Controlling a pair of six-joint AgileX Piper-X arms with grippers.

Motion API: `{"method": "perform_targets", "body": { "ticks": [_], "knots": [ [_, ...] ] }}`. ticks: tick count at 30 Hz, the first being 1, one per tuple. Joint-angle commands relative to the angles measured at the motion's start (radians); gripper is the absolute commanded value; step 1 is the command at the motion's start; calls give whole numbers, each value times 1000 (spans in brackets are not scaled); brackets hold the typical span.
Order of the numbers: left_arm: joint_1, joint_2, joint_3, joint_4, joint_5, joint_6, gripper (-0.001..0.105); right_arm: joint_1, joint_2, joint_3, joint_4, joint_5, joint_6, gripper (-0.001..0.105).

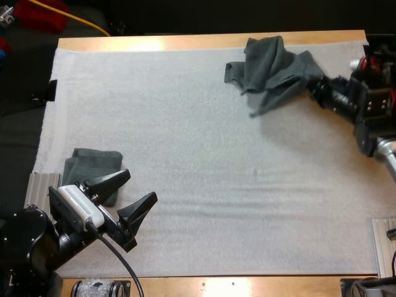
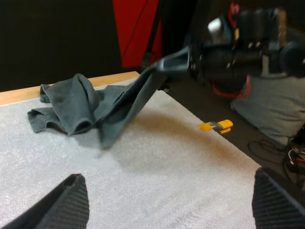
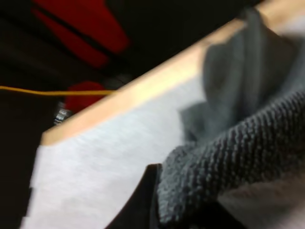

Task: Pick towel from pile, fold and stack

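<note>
From the high view, my left arm reaches in high over the near left of the white mat. The left gripper has its fingers spread apart, with nothing between them, just beside the folded towel at the mat's left edge. My right arm stretches in toward the far right, where the right gripper meets one end of the crumpled towel near the wooden table edge.

The left wrist view adds height: the crumpled towel lies on the mat with one end drawn up off it, pinched in the right gripper. The left gripper hangs wide above bare mat.

In the right wrist view, towel fabric presses against a black finger, with the table edge beyond.
</note>
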Motion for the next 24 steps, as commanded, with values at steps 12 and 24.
{"method": "perform_targets", "body": {
  "ticks": [12, 24],
  "knots": [
    [-6, 3, -8, -3, 14, -8, 69, 1, -25, -298, 225, -113, -19, 1],
    [-6, 3, -8, -3, 14, -8, 69, 10, -128, -363, 462, -170, -89, 1]
  ]
}}
